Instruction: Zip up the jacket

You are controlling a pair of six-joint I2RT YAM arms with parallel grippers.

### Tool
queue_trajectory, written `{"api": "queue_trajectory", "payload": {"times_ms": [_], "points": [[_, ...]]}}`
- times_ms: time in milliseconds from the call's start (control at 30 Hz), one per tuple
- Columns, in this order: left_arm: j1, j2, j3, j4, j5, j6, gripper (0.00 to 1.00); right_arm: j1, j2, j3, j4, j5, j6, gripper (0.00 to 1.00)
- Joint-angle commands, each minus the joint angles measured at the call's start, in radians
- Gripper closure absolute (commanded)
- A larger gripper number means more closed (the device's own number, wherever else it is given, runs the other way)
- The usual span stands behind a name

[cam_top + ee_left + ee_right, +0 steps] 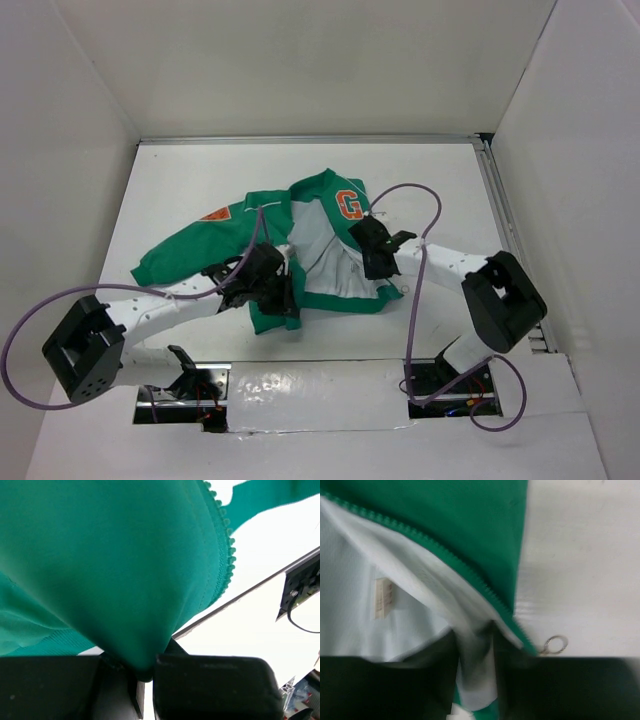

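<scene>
Pinched a fold of the green jacket point(100, 555), at its near hem, tight in the left claw point(145, 672). Set the right claw point(475, 652) astride the jacket's zipper edge point(470, 575) and white lining point(350, 570); could not tell whether clamped. Lay unzipped on the table point(180, 190), orange G patch point(350, 205) at the jacket's far side.

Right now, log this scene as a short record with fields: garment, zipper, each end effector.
garment: green jacket, lying open on the white table, white lining showing
zipper: not zipped; green teeth run along the front edge, small metal ring at their end
left end effector: shut on a fold of green fabric
right end effector: white lining at the front edge lies between its fingers; grip unclear, view blurred
</scene>
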Motion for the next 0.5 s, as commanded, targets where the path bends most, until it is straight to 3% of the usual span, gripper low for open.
{"api": "queue_trajectory", "payload": {"times_ms": [0,100,333,467], "points": [[0.043,-0.039,-0.006,0.061,0.056,0.061,1.0,-0.004,0.043,0.08,-0.072,0.109,0.066,0.84],[0.069,-0.031,-0.006,0.033,0.033,0.061,1.0,-0.045,0.052,0.129,-0.156,0.197,0.157,1.0],[0.11,-0.03,0.002,-0.008,0.09,0.064,1.0,-0.218,0.09,0.31,-0.484,0.518,0.387,1.0],[0.11,-0.044,0.001,-0.037,0.099,0.064,1.0,-0.297,0.118,0.398,-0.568,0.567,0.427,1.0]]}}
